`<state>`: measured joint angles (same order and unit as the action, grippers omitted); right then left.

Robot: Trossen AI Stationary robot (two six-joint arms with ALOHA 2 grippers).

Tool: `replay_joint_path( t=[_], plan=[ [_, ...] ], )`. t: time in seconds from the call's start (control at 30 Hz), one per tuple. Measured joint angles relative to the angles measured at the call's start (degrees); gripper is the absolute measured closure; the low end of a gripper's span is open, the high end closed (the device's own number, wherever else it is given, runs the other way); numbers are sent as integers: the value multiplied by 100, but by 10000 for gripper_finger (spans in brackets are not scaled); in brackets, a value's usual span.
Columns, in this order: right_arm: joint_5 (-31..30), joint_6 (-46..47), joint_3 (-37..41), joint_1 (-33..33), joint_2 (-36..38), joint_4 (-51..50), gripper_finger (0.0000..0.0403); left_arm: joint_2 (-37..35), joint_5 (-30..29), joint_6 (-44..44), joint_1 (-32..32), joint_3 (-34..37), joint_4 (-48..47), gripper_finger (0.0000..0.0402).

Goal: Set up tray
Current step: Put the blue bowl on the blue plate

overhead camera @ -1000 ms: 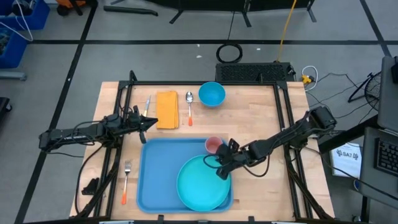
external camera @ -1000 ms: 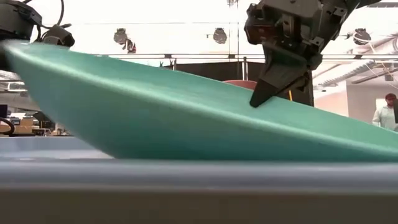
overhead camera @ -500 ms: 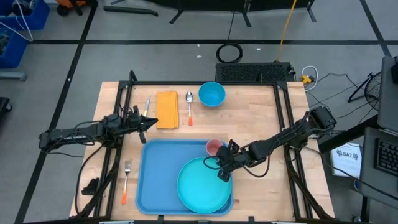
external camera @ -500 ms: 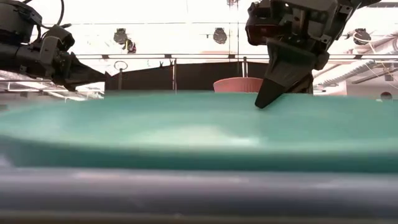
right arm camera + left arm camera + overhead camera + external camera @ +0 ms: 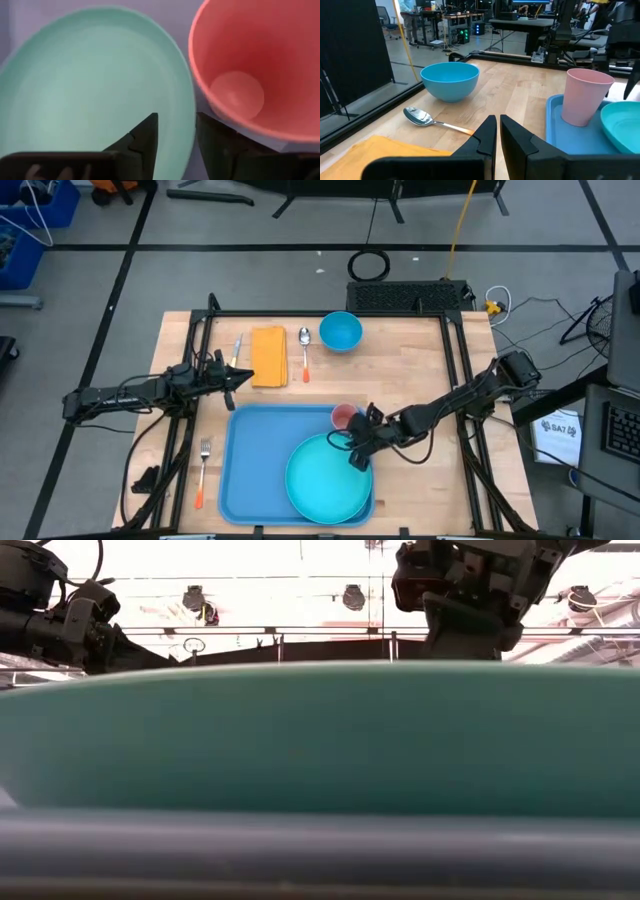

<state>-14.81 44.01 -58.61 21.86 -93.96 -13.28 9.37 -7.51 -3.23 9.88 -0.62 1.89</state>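
Observation:
The light-blue tray (image 5: pixel 250 470) lies on the near half of the table. On its right part a round teal plate (image 5: pixel 325 478) rests flat, with a pink cup (image 5: pixel 342 415) upright just beyond it. My right gripper (image 5: pixel 357 452) is open at the plate's far right rim. In the right wrist view its fingers stand on either side of that rim (image 5: pixel 186 145), beside the cup (image 5: pixel 250 70). My left gripper (image 5: pixel 245 376) hovers shut and empty near the tray's far left corner.
Beyond the tray lie an orange napkin (image 5: pixel 268 356), a knife (image 5: pixel 236 350), a spoon (image 5: pixel 304 352) and a blue bowl (image 5: pixel 340 332). A fork (image 5: pixel 203 470) lies left of the tray. A black frame runs along the table's edges.
My right gripper has opened and let go of the teal plate's rim. The plate, tilted a second ago, has dropped flat onto the tray. The gripper stays at the plate's far right rim.

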Motion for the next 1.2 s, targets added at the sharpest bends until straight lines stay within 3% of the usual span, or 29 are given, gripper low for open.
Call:
replay_joint_path(
  t=[0.23,0.43,0.67,0.77,0.87,0.97,1.03,1.1,1.2],
  plan=[
    [14,-351,2,1,604,555,282,0,4,1,1,0,-7,376],
    [-6,-1230,4,59,1372,1050,282,0,0,3,0,0,-7,376],
    [-38,-3186,0,-229,1861,3528,281,0,0,3,-1,0,-7,376],
    [-213,-4072,-2,-473,1991,4122,285,0,2,-43,-1,0,-9,376],
    [-1234,-4426,-176,-969,2207,3292,292,0,58,-566,-1,0,-15,376],
    [-1821,-3727,-722,-1871,2255,1216,295,0,195,-955,1,0,-27,376],
    [-1438,-3131,-1182,-2600,2183,-194,295,0,291,-936,-1,0,-39,376],
    [-624,-2707,-1635,-3438,2062,-1147,292,0,299,-769,1,0,-44,376],
    [509,-2670,-2001,-4583,1833,-1823,292,0,298,-626,0,0,-46,376]
  ],
)
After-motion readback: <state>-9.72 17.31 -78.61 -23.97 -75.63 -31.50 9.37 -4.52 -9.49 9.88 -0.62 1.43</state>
